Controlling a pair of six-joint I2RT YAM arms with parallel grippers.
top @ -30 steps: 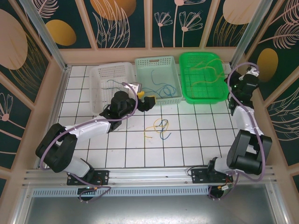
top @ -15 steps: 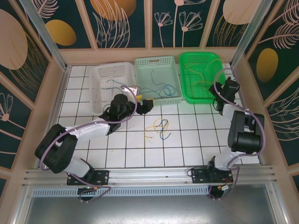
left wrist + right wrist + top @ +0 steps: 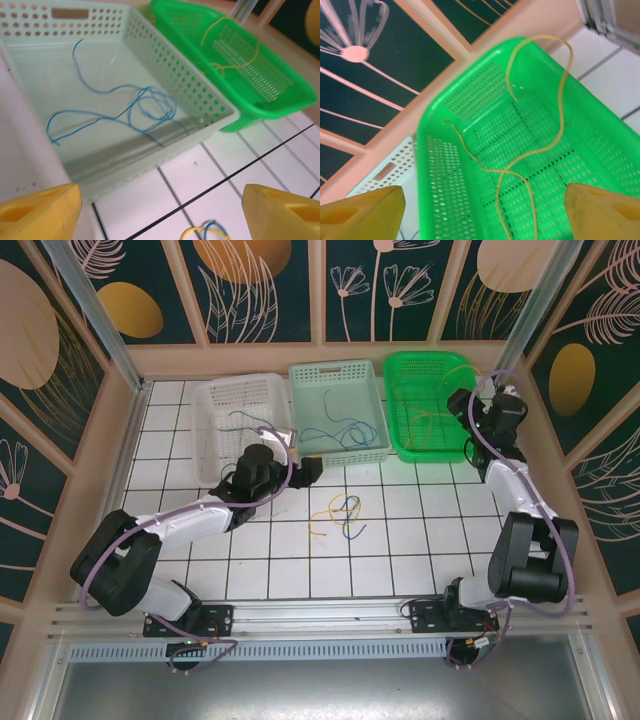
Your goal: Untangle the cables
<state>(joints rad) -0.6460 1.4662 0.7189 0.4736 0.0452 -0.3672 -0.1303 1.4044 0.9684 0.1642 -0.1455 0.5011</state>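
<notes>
The left gripper (image 3: 308, 468) hangs at the pale basket's (image 3: 336, 370) seven o'clock corner, jaws spread and empty. A blue cable (image 3: 144, 90) lies inside the basket. A yellow-blue tangle (image 3: 343, 510) sits mid-table. The right gripper (image 3: 480, 210), jaws spread, hovers over the green basket (image 3: 421, 150), which holds yellow cables (image 3: 558, 112).

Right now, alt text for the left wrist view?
A blue cable lies looped in a pale green basket, beside a bright green basket holding yellow cables. The open left hand hovers over the white tiled table, with a yellow-and-blue tangle at the bottom edge.
</notes>
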